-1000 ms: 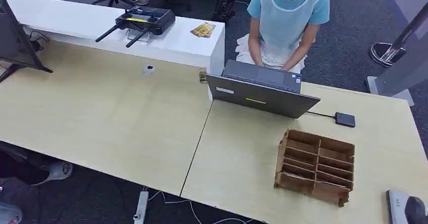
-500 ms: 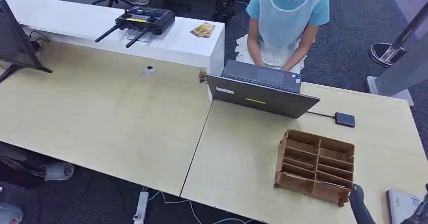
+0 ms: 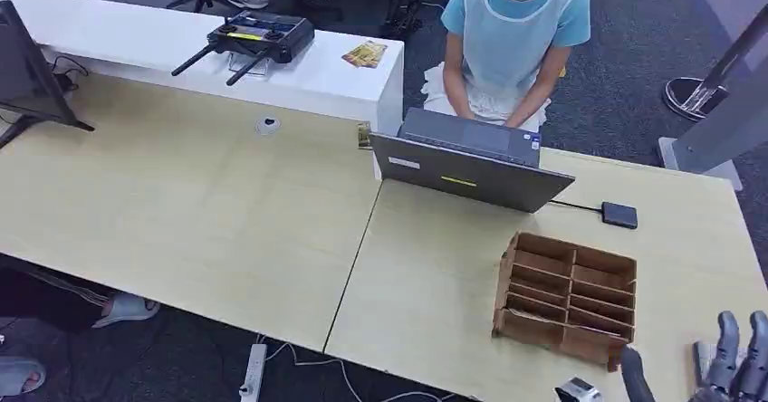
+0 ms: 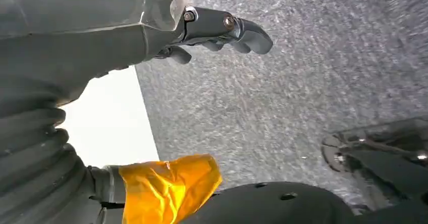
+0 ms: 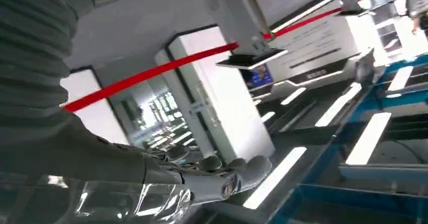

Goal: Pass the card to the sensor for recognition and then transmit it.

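Where the head view cuts off at about 5 o'clock, the right hand (image 3: 724, 366) rises over the near edge of the light wooden table (image 3: 226, 212), its dark fingers (image 3: 726, 334) upright and spread apart, the thumb off to one side, nothing between them. It stands just beside the brown cardboard organiser (image 3: 566, 298), not touching it. A grey-white flat thing sits half hidden behind those fingers; cannot tell what it is.

Right wrist view: same hand (image 5: 217, 176), fingers stretched forward and empty, against white pillars, a red band and ceiling lights.

Left wrist view: left hand (image 4: 217, 32) hangs over grey carpet, fingers loosely bent, thumb apart, holding nothing. A crumpled yellow piece (image 4: 169, 183) shows close to the arm cover.

Card: a yellowish card (image 3: 364, 53) lies on the white counter (image 3: 136, 49) at 12 o'clock, well apart from both hands. A second small yellowish piece (image 3: 363, 136) sits at the counter's foot, beside the laptop (image 3: 471, 167); too small to identify.

Small black box (image 3: 619, 215) on a cable at 3 o'clock, possibly the sensor. A person in light blue (image 3: 516, 31) sits behind the laptop. Black controller with antennas (image 3: 258, 35) on the counter at 11 o'clock.
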`<state>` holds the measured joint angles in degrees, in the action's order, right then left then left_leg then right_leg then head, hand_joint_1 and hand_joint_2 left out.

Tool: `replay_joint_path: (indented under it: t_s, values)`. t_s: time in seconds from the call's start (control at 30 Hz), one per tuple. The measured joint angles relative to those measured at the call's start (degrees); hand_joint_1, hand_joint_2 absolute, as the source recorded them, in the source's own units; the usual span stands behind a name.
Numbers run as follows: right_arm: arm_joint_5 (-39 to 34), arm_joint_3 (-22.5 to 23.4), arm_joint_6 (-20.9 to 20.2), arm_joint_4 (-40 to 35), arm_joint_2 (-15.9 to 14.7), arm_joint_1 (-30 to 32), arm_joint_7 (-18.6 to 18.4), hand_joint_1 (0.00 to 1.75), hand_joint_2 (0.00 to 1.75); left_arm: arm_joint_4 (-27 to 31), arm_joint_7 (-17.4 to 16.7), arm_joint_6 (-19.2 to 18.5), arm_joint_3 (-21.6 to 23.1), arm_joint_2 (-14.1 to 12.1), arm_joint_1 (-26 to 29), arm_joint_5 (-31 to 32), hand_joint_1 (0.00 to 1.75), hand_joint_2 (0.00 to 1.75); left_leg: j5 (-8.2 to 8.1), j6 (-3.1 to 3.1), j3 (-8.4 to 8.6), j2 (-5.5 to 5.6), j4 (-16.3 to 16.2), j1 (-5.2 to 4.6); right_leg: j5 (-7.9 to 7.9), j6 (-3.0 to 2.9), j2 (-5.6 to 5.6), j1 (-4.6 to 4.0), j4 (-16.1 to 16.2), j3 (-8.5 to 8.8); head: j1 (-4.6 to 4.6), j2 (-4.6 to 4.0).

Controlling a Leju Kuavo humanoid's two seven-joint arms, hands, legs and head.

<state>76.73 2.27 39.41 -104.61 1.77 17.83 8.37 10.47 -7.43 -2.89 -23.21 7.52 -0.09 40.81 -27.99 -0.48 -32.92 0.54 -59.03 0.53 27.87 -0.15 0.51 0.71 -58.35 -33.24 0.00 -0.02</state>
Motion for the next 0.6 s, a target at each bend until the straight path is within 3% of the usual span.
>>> replay_joint_path:
  t_s: [0.13,0.23,0.5,0.6]
  values:
    - [3.64,1.97,0.00,-0.09,0.86,0.99,-0.77,0.00,1.75,0.00,-0.57,-0.06,0.00,0.83,-0.02,1.25,0.00,1.75,0.00,0.00,0.00,-0.01,0.00,0.00,0.00,0.00,-0.01,0.00,0.00,0.00,0.00,0.00]
    - [7.36,0.83,0.02,-0.94,-0.37,2.42,-2.43,0.00,1.75,0.00,-0.92,-0.70,0.24,1.00,-0.07,3.02,0.00,1.75,-0.01,0.00,-0.01,-0.01,0.00,0.01,0.00,0.00,0.00,-0.01,-0.01,0.00,-0.02,0.00]
    - [10.16,-6.00,-0.15,-4.24,-8.18,4.95,-12.15,0.00,1.75,0.11,-1.21,-2.16,-0.04,0.96,-0.03,4.63,0.00,1.75,-0.01,0.01,-0.02,-0.02,0.00,0.01,0.00,0.00,-0.01,0.01,0.00,0.01,-0.02,0.00]
    - [6.18,-9.71,-4.32,-3.96,-12.57,4.48,-14.80,0.00,1.75,0.11,-0.92,-2.12,-0.07,0.90,-0.03,6.16,0.00,1.75,-0.01,0.01,-0.03,-0.01,0.00,0.00,-0.01,0.02,-0.01,0.02,0.00,0.04,0.00,0.00]
